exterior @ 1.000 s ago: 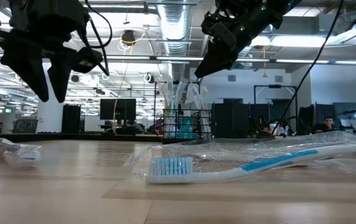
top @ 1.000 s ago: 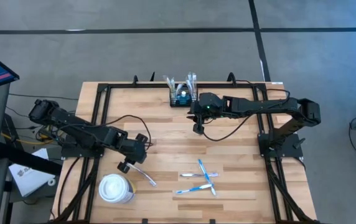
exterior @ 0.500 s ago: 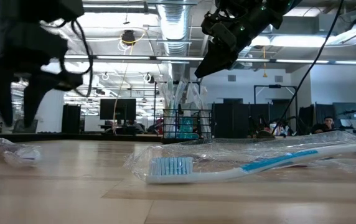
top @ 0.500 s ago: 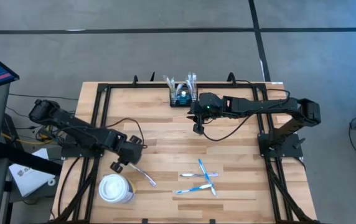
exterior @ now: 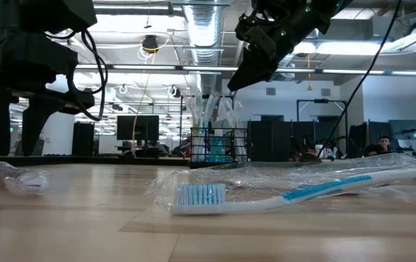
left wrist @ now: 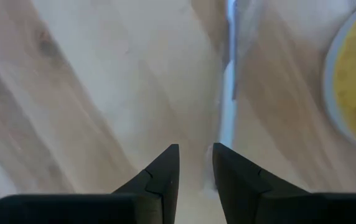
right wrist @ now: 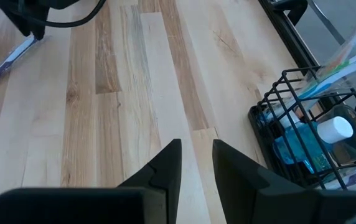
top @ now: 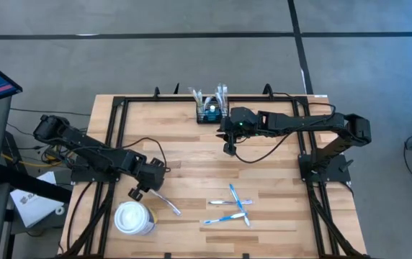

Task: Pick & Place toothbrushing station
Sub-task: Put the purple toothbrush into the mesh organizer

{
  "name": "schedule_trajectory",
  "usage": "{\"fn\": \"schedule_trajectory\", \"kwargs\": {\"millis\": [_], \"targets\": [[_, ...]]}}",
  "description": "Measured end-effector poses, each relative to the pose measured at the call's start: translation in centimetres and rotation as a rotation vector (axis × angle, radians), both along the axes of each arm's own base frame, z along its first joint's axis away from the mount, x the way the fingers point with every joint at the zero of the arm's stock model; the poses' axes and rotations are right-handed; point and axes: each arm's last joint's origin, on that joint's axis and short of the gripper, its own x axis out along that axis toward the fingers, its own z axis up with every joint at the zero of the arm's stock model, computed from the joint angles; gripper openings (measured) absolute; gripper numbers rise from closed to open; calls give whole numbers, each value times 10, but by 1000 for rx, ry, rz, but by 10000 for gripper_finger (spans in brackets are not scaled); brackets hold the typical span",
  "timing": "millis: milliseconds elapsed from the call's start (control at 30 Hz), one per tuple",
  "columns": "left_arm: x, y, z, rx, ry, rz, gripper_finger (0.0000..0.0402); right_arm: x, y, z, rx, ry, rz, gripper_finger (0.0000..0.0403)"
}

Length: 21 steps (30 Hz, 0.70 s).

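The toothbrushing station (top: 209, 109), a black wire organiser holding wrapped brushes and a blue bottle, stands at the table's far edge; it also shows in the low view (exterior: 219, 145) and the right wrist view (right wrist: 309, 137). My right gripper (top: 229, 149) hangs above the table just near-right of it, its fingers (right wrist: 195, 162) a narrow gap apart and empty. My left gripper (top: 135, 193) is low over the table's left part, its fingers (left wrist: 195, 168) a narrow gap apart and empty, just above one end of a wrapped toothbrush (left wrist: 228, 93) that lies on the wood beside the white lidded cup (top: 134, 218).
Several wrapped blue-and-white toothbrushes (top: 231, 208) lie crossed near the table's front; one fills the low view's foreground (exterior: 295, 191). A black frame (top: 119, 108) runs along the table's sides and back. Bare wood lies between the two arms.
My left gripper has gone toward the table's left edge and down, nearer to the white cup and the wrapped toothbrush. My right gripper has kept still.
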Motion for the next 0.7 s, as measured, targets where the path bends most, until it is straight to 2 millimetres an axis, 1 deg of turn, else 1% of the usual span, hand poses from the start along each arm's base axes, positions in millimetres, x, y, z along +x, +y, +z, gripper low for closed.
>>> {"fn": "schedule_trajectory", "kwargs": {"millis": [167, 467, 700], "targets": [[0, -3, 0, -38, 5, 46, 90, 0, 0, 0, 0, 0, 0, 82], [-5, -16, 0, -38, 6, -19, 90, 0, 2, 0, 19, -5, -11, 82], [-5, -17, 0, 12, -15, -19, 90, 0, 2, 0, 19, -5, -10, 82]]}}
